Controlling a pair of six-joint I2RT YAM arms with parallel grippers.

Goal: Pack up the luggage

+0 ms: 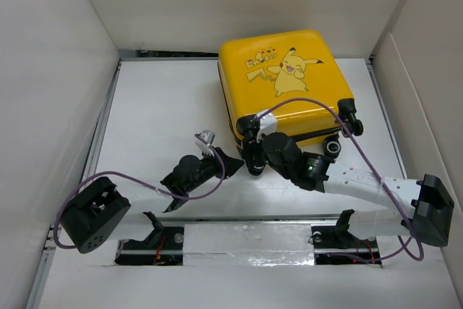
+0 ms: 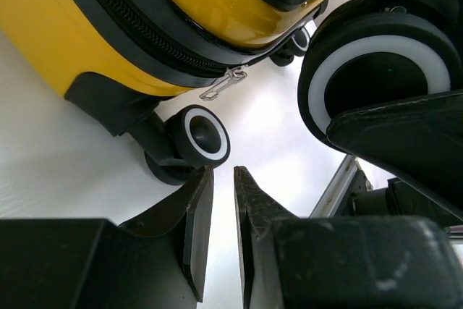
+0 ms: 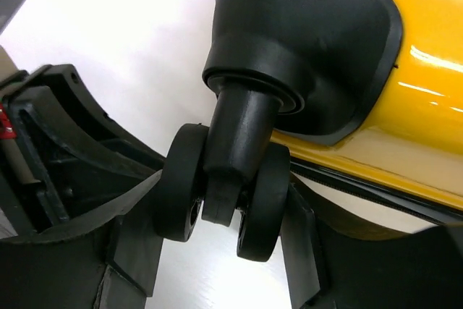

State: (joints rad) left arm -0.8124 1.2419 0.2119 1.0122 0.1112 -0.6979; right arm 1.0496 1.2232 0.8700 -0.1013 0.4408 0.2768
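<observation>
Luggage point(image 1: 286, 77) is the focus: a small square yellow hard-shell suitcase with black trim, closed and lying flat, cartoon face up. It sits right of centre on the white worktop point(image 1: 159, 106), and its back reaches almost to the far edge.

Starting at the near edge, both arms reach inward, trailing purple cables point(image 1: 318, 106). The left gripper point(image 2: 223, 179) hovers above the worktop, just off the luggage's near-left corner. Its fingers are drawn almost together with a thin slit between them and nothing in it. It points at a white-rimmed black wheel point(image 2: 205, 135) just beyond its tips, without touching.

A step farther in, the right gripper point(image 3: 224, 200) is at that same near-left corner. Its fingers straddle a black twin-wheel caster point(image 3: 181, 193) and press on either side, so the wheel is pinched between them.

Above the wheels, the black zipper point(image 2: 145, 19) runs closed along the shell, with a small metal pull point(image 2: 221, 88) dangling from it.
</observation>
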